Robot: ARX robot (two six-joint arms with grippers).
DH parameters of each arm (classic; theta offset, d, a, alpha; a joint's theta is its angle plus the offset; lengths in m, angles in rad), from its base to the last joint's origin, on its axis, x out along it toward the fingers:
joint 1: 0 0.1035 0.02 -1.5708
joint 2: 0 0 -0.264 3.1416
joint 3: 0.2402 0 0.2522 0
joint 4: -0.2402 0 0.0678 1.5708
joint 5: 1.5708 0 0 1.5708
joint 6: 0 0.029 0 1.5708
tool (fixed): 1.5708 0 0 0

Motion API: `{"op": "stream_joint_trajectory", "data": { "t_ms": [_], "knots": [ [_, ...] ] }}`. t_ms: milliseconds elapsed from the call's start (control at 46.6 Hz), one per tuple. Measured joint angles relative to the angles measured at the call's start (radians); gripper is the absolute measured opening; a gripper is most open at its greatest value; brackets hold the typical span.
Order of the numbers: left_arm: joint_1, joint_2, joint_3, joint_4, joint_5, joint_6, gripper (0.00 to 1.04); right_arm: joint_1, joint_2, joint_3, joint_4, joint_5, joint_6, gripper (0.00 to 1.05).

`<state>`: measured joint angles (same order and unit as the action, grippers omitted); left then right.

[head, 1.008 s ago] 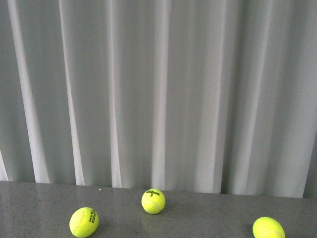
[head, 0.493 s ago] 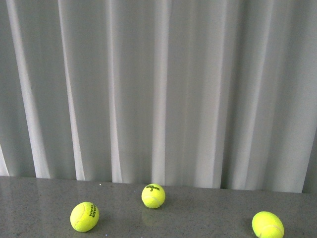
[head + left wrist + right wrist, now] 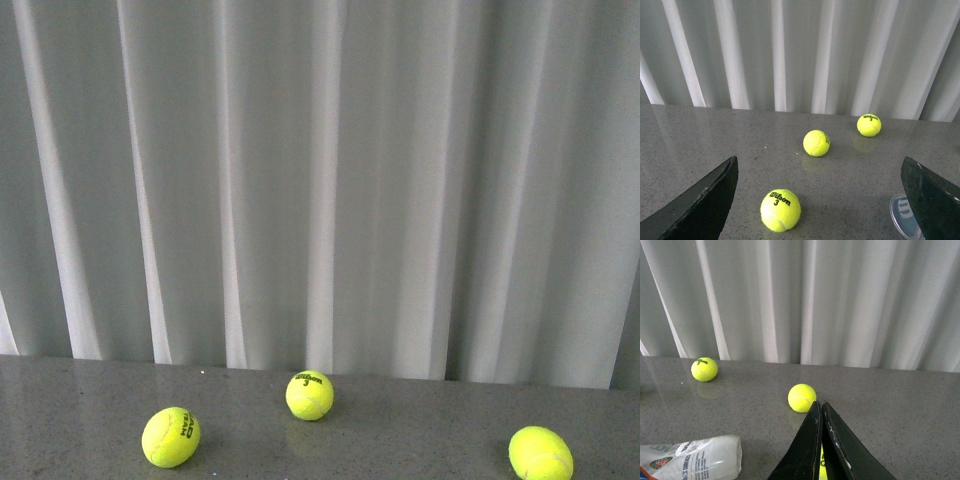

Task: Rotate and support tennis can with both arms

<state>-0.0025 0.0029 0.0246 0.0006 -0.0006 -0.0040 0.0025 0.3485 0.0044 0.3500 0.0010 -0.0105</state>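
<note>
The left tool (image 3: pixel 818 167): jaws spread wide, nothing between them but bare counter (image 3: pixel 700 135) and loose tennis balls (image 3: pixel 780 210). A clear round disc (image 3: pixel 904 214) with a W emblem sits just beside one jaw, partly hidden; lid or can end, cannot tell. The right tool (image 3: pixel 821 407): jaws pressed together, gripping nothing that shows. A yellow-green sliver sits in the slit lower down, unclear what.

The tennis can (image 3: pixel 690 457) lies on its side on the counter, apart from the right tool, with only part of it in frame. It is absent from the front view, which shows just three balls near the far edge by the curtain (image 3: pixel 400 180) and neither arm. So the can probably lies closer to the near edge.

Judgement: task barely begun, no tool on the can.

Risks from here:
- The can is a smooth cylinder on its side, so a push from one arm alone likely rolls it away, maybe into the loose balls.
- The right tool has to open before it can grip. Arriving closed, it would only shove the can.
- The thin clear wall may flex or slip under a hard pinch, so the can could twist out mid-rotation if the second arm supports late.
- A ball under a jaw could block the approach.
</note>
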Motion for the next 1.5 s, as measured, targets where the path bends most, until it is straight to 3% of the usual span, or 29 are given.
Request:
{"op": "stream_joint_trajectory", "data": {
  "t_ms": [558, 687, 944, 1201, 1437, 1502],
  "knots": [
    [0.0, 0.0, 0.0, 0.0, 0.0, 0.0, 0.98, 0.0, -0.175, 0.0, -0.174, 0.0, 0.0, 0.03],
    [0.0, 0.0, 0.0, 0.0, 0.0, 0.0, 0.98, 0.0, -0.309, 0.0, -0.34, -0.003, 0.0, 0.03],
    [0.0, 0.0, 0.0, 0.0, 0.0, 0.0, 0.98, 0.0, -0.343, 0.0, -0.349, -0.003, 0.0, 0.03],
    [0.0, -0.001, 0.0, 0.0, 0.0, 0.0, 0.98, 0.0, -0.343, 0.0, -0.349, -0.003, 0.0, 0.4],
    [0.0, -0.001, 0.0, 0.0, 0.0, 0.0, 0.98, 0.0, -0.344, 0.0, -0.349, -0.003, 0.0, 0.93],
    [0.0, -0.001, 0.0, 0.0, 0.0, 0.0, 0.98, 0.0, -0.344, 0.0, -0.349, -0.003, 0.001, 0.99]
  ]
}}
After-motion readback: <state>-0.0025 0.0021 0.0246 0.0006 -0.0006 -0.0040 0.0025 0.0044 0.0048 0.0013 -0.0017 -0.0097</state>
